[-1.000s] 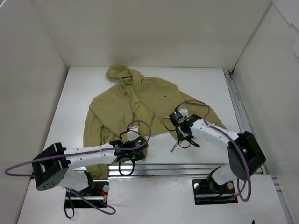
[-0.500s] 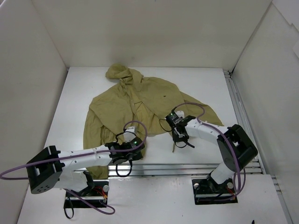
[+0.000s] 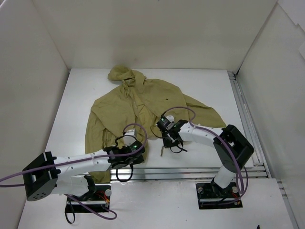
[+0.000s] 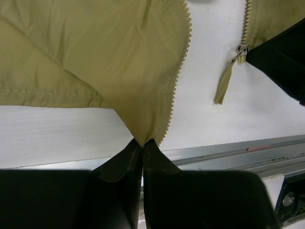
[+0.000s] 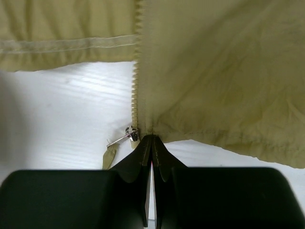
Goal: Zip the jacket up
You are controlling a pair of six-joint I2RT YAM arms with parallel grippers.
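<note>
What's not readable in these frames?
- Chest logo on the jacket: too small in top external.
- Zipper slider: a speck in top external.
- Hem corner: its tip pinched out of sight inside left gripper, left wrist view.

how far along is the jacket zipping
Done: each gripper grips a bottom front corner of the jacket, left gripper by the bare teeth, right gripper beside the slider. In hand: lining up the two edges, which lie apart with table between. Left: seating the end in the slider and pulling it up; the teeth in view are unmeshed.
</note>
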